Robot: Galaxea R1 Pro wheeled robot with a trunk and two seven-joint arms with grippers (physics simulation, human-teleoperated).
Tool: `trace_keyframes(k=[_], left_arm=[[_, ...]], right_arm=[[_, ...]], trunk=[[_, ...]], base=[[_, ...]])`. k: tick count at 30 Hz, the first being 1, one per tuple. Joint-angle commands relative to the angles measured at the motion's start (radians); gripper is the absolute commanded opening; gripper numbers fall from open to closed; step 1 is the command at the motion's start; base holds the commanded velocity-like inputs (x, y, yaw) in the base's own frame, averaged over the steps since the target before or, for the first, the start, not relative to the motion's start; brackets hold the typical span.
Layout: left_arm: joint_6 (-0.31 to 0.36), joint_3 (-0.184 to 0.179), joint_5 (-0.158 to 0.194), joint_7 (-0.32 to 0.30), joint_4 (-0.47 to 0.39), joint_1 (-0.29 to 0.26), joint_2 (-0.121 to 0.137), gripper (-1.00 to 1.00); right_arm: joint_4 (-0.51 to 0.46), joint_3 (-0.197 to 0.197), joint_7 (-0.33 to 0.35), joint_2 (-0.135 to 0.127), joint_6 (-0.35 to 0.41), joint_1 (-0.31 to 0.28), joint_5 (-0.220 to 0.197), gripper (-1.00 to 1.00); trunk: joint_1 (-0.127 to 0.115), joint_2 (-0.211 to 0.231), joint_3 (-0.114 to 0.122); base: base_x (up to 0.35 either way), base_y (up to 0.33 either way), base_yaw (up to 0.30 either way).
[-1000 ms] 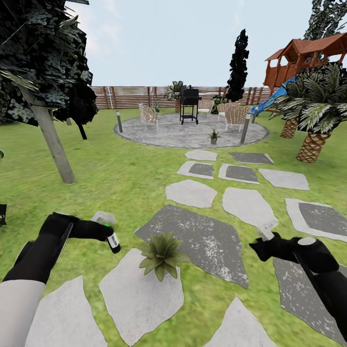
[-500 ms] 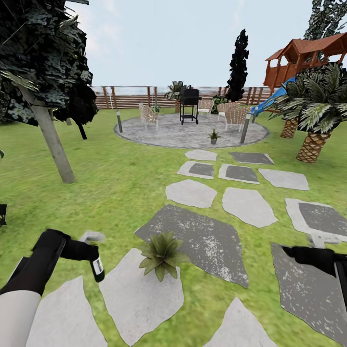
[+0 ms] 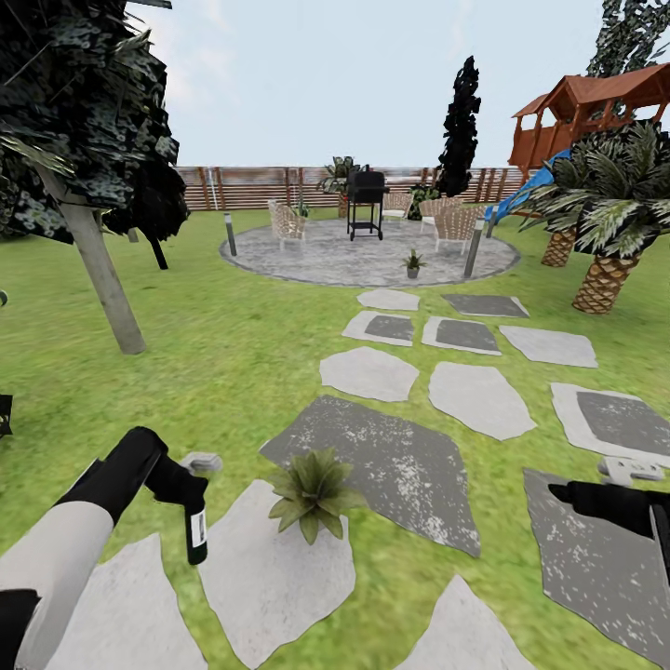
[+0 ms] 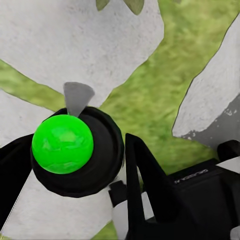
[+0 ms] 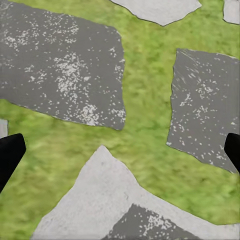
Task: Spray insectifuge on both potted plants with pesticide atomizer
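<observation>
My left gripper [image 3: 184, 488] is shut on the pesticide atomizer [image 3: 195, 529], a slim dark bottle with a white label that hangs nearly upright below the gripper. It hovers over the lawn just left of the near potted plant [image 3: 312, 488], a green rosette on a pale stepping stone. In the left wrist view the atomizer [image 4: 75, 150] shows from above with a bright green knob, held between the black fingers [image 4: 142, 172], with the plant's leaf tips [image 4: 134, 4] beyond. The second potted plant [image 3: 412, 263] stands far off on the round patio. My right gripper [image 3: 563, 491] is open and empty, its fingertips [image 5: 9, 155] wide apart over grass and stones.
Grey and pale stepping stones [image 3: 391, 465] lead across the lawn to the patio [image 3: 363, 261], which holds a black grill [image 3: 367, 200] and wicker chairs. A tree trunk [image 3: 98, 270] stands at the left. Palms [image 3: 605, 270] and a play structure stand at the right. A slat fence closes the back.
My left arm has drawn back and down with the atomizer, which now hangs nearly upright. My right arm has swung out to the right and lower.
</observation>
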Motion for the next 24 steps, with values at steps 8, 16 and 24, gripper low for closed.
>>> trace_keyframes(k=[8,16,24], left_arm=[[0.002,-0.056,-0.009,-0.027,0.007,-0.013,-0.003,-1.0],[-0.005,-0.159,-0.011,-0.128,-0.006,-0.014,-0.006,-1.0],[-0.007,-0.227,-0.013,-0.144,-0.008,-0.013,-0.008,-1.0]], right_arm=[[-0.001,0.001,0.013,0.001,0.003,-0.003,0.004,1.0],[-0.001,-0.002,0.013,0.001,0.003,-0.005,0.003,1.0],[-0.001,-0.002,0.013,0.001,0.003,-0.004,0.003,1.0]], trunk=[[0.0,-0.001,-0.001],[0.0,-0.001,-0.001],[0.0,-0.001,-0.001]], base=[[0.193,0.156,-0.14],[0.236,0.197,-0.055],[0.225,0.183,-0.191]])
